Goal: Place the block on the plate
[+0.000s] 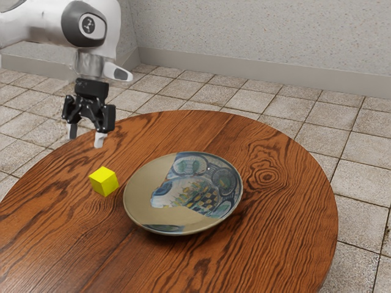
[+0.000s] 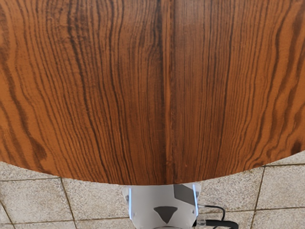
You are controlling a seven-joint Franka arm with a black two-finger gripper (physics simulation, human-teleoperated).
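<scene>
One yellow cube (image 1: 104, 182) sits on the round wooden table (image 1: 278, 238), left of centre, just beside the patterned plate (image 1: 143, 198). Upper left, the black two-finger gripper (image 1: 85, 136) hangs empty, fingers parted, its height presumably leaving room to line up.

A block (image 1: 104, 182) and a plate (image 1: 146, 198) on a table (image 1: 281, 238)
The block lies just beside the plate — toward the exterior view's left.
</scene>
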